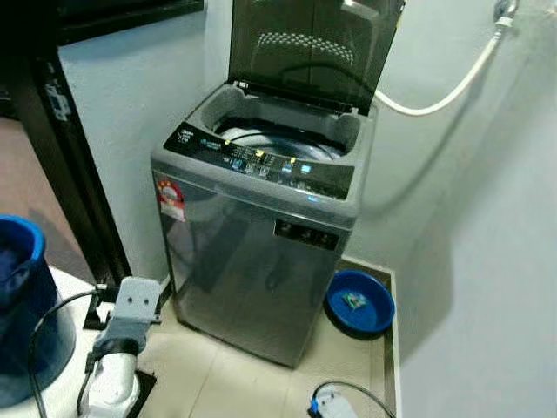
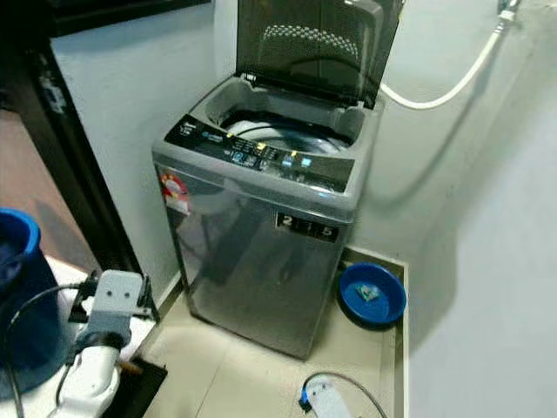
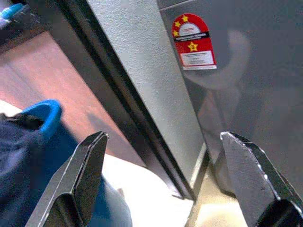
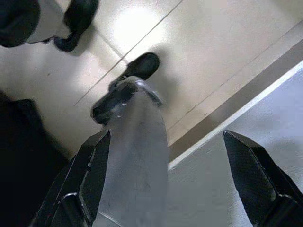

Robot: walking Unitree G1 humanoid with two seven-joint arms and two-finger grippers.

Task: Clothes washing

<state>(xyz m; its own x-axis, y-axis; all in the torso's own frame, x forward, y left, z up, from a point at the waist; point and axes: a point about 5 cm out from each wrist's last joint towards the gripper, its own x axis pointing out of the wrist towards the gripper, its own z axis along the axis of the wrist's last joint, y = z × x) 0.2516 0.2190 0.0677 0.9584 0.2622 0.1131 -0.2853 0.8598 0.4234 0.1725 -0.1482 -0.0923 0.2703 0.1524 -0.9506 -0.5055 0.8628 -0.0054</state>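
Wide apart and empty, my left gripper (image 3: 161, 179) hangs low; just beside it sits the blue bucket (image 1: 22, 305) of clothes (image 3: 19, 156). Beyond, the washing machine (image 1: 261, 235) stands upright, lid (image 1: 313, 48) raised, drum mouth facing up. Swinging forward carelessly, I might clip the bucket and tip it. Right gripper (image 4: 163, 182) hangs idle, spread.

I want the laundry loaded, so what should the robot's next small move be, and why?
Probably reach the left gripper down into the blue bucket for the dark clothes. The washer lid already stands open, both grippers are open and hold nothing, and the bucket sits right by the left arm.
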